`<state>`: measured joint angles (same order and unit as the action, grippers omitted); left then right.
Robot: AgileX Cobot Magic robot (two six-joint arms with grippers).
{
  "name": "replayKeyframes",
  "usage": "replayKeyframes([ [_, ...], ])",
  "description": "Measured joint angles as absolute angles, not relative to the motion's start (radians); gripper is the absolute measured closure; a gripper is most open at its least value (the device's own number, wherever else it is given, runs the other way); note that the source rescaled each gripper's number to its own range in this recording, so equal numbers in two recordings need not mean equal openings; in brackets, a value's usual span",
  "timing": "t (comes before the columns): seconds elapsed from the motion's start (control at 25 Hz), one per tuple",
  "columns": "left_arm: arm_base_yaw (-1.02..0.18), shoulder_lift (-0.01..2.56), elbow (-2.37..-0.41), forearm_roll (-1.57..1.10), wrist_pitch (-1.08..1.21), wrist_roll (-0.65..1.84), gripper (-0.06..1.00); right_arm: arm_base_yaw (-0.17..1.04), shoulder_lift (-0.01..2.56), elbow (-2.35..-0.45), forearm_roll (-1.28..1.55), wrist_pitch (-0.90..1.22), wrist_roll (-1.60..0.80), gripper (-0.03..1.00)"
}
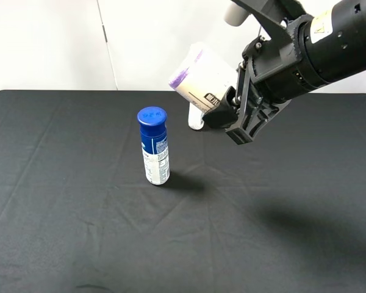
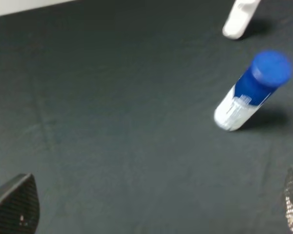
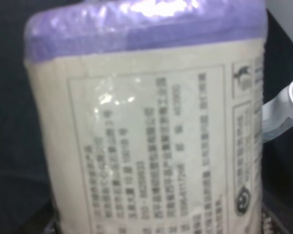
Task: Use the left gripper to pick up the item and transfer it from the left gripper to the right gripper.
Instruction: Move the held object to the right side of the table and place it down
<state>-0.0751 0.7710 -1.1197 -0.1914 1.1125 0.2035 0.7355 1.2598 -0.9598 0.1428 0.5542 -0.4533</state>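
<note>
One beige-wrapped roll [image 1: 201, 76] with purple ends is hanging tilted in the air, up and to the right of the blue-capped spray can [image 1: 154, 146]. The right gripper [image 1: 229, 107] is clamping the roll's lower end (printed label facing its wrist camera). The left gripper [image 2: 154, 207] is gaping wide, holding nothing. The can is standing on the black tablecloth [image 1: 61, 195]. A white bottle [image 1: 196, 121] is showing beyond the can, partly hidden by the roll.

Black wrinkled tablecloth [image 1: 79, 232] under even light, white panelled wall [image 1: 49, 43] behind.
</note>
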Motion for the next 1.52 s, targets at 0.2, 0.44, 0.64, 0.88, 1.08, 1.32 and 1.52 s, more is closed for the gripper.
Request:
replayKeyframes([
  [0.2, -0.075, 0.521, -0.848, -0.152, 1.087, 0.203, -0.06, 0.736, 1.26, -0.96, 0.147, 0.554, -0.448, 0.96],
  [0.44, -0.075, 0.239, -0.625, -0.151, 1.079, 0.202, -0.06, 0.736, 1.26, -0.96, 0.155, 0.554, -0.433, 0.96],
  [0.64, -0.075, 0.032, -0.54, -0.147, 1.073, 0.158, -0.06, 0.736, 1.26, -0.96, 0.166, 0.561, -0.43, 0.96],
  [0.88, -0.075, -0.006, -0.515, -0.047, 1.107, 0.063, -0.06, 0.736, 1.26, -0.96, 0.199, 0.562, -0.411, 0.96],
  [1.08, -0.075, -0.006, -0.488, 0.007, 1.067, 0.052, -0.06, 0.736, 1.26, -0.96, 0.207, 0.562, -0.408, 0.96],
  [1.32, -0.075, -0.006, -0.487, 0.011, 1.064, 0.049, -0.06, 0.736, 1.26, -0.96, 0.209, 0.563, -0.408, 0.96],
  [1.52, -0.075, -0.006, -0.487, 0.011, 1.064, 0.048, -0.06, 0.736, 1.26, -0.96, 0.209, 0.581, -0.398, 0.96],
])
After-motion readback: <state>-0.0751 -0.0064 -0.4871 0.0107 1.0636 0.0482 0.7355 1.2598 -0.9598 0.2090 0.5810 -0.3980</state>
